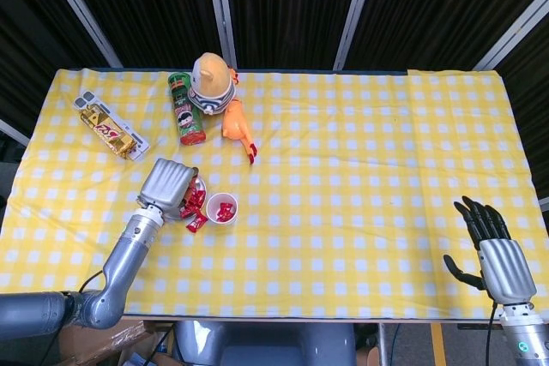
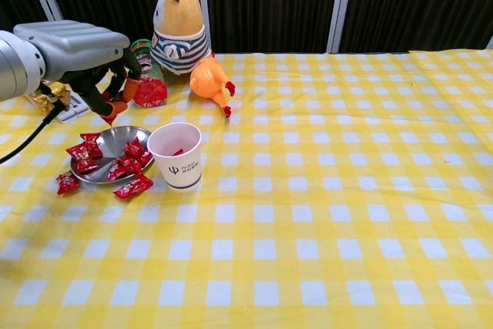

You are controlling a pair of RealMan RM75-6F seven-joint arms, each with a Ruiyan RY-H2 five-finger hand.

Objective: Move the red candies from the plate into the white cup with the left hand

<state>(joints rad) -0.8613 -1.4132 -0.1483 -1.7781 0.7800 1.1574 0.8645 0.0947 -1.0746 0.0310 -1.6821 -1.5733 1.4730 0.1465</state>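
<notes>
Red candies (image 2: 115,161) are seen heaped on the metal plate (image 2: 115,140) near the bench's left edge, with two lying on the checked cloth just beside its rim. One candy (image 2: 113,107) is pinched in the fingers of the left hand (image 2: 81,48), which is raised above the plate. More red is visible inside the white cup (image 2: 176,155), touching the plate's right rim. At the front right corner, the right hand (image 1: 491,242) is held with fingers spread, gripping nothing.
</notes>
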